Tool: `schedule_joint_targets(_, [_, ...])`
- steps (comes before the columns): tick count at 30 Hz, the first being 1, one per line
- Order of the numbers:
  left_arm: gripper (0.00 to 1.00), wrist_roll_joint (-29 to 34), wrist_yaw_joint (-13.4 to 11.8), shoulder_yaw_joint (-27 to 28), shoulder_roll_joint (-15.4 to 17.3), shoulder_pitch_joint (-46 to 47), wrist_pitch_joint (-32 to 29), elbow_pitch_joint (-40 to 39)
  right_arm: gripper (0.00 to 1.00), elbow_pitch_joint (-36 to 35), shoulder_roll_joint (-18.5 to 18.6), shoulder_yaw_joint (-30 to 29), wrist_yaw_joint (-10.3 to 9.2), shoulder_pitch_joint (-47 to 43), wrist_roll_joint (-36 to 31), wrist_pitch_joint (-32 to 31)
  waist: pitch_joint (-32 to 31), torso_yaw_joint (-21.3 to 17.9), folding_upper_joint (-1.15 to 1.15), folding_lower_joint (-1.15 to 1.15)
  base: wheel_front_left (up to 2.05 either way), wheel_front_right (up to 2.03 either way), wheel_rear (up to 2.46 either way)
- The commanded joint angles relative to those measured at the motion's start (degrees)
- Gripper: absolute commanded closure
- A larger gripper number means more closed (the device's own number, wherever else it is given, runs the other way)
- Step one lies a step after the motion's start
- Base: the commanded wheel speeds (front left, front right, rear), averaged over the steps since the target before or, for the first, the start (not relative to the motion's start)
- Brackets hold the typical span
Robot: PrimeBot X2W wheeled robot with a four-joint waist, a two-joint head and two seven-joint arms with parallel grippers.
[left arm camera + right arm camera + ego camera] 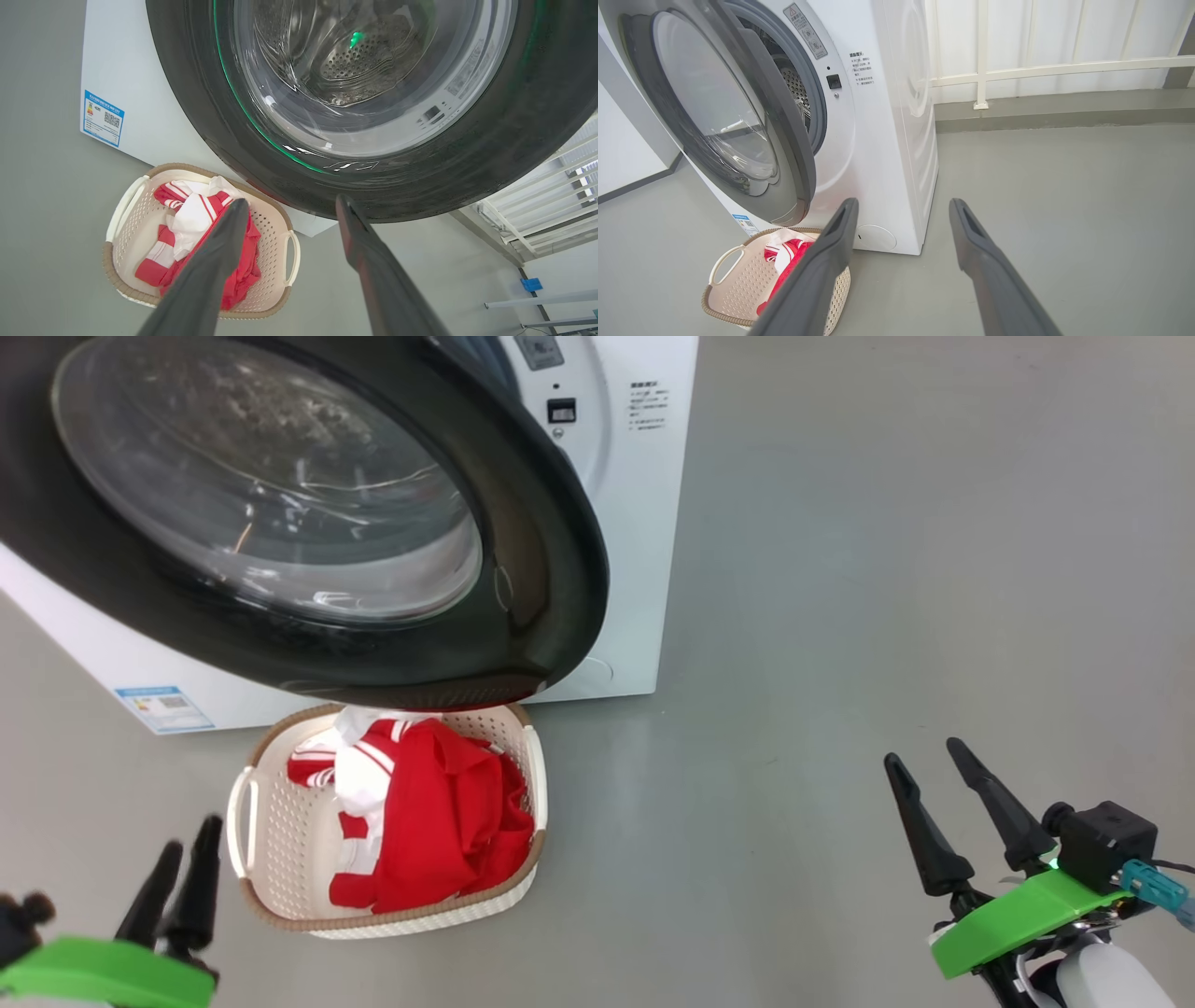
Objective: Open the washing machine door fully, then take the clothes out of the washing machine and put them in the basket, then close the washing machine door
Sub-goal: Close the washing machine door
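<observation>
A red-and-white bundle of clothes (448,812) lies heaped in the cream perforated basket (280,821) on the grey floor (840,616), directly in front of the white front-loading washing machine (635,523). The washing machine door (551,569), a glossy black ring around a bulging glass bowl, stands swung out from the cabinet. From the head view its lower edge overhangs the far end of the basket. The right wrist view shows a gap between door and cabinet, with the grey seal (818,93) and a strip of perforated steel drum (796,88) visible behind it. The left gripper (193,835) hovers near the basket's left handle, low at the edge of the head view. Seen along its own dark fingers (219,261), the jaws are spread wide with nothing between them (the clothes and the door rim appear beyond the tips, not in contact). The right gripper (922,752) hangs well apart from the machine over bare floor on the robot's right, its two fingers likewise parted and empty. A small blue label (163,707) sits at the lower corner of the machine's front, and a white railing (980,70) runs along the wall behind.
</observation>
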State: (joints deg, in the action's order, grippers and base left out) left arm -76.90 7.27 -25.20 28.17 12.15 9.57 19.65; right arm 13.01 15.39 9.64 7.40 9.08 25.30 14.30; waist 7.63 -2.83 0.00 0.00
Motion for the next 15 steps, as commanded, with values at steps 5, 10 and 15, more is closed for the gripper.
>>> schedule_joint_targets(5, [0.00,8.62,0.22,1.47,1.35,-0.13,5.19,2.72,0.00,-1.52,1.05,-0.08,0.09,-0.87,0.18,0.70,-0.42,-1.05,0.00,0.00,0.00,0.00,0.00])
schedule_joint_targets(10, [0.00,21.42,0.22,10.09,-2.92,-1.59,5.39,2.56,0.00,-1.72,0.96,-0.79,0.09,-1.30,0.07,0.70,-0.66,-1.47,0.00,0.00,0.00,0.00,0.00])
schedule_joint_targets(15, [0.00,35.61,0.22,18.34,-8.32,-4.88,5.41,-1.04,0.00,-1.98,0.75,-1.48,0.09,-1.66,-0.07,0.70,-0.94,-1.60,0.00,0.00,0.00,0.00,0.00])
